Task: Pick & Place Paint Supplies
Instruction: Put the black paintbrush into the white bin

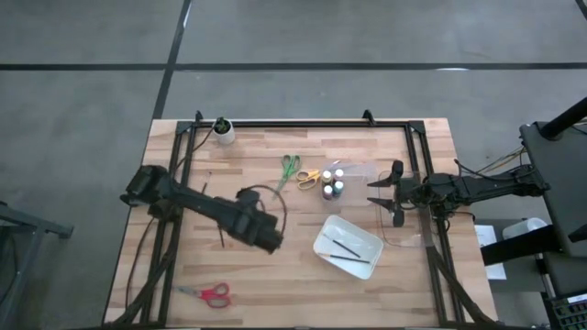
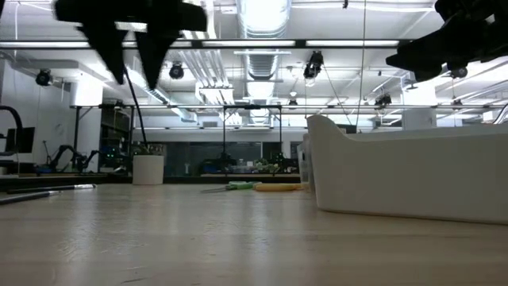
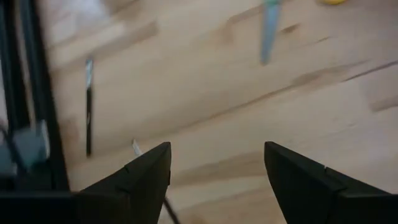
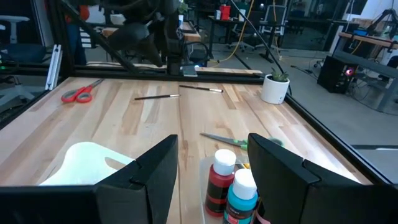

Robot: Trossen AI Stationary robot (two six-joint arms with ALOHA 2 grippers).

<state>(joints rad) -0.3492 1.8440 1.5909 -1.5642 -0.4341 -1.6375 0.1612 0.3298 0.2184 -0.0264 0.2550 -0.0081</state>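
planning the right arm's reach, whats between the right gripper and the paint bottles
A clear plastic tray: in the high view it separates the open right gripper from the paint bottles.

text: none legible | labels: none legible | numbers/signs: none

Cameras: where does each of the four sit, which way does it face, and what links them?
High: overhead, straight down; both arms, white tray.
Low: table height, level across; tray wall, arms above.
Left wrist: down at wood past open left gripper; a brush.
Right wrist: across table past open right gripper; paint bottles, red scissors.
Shared: red scissors also show overhead.
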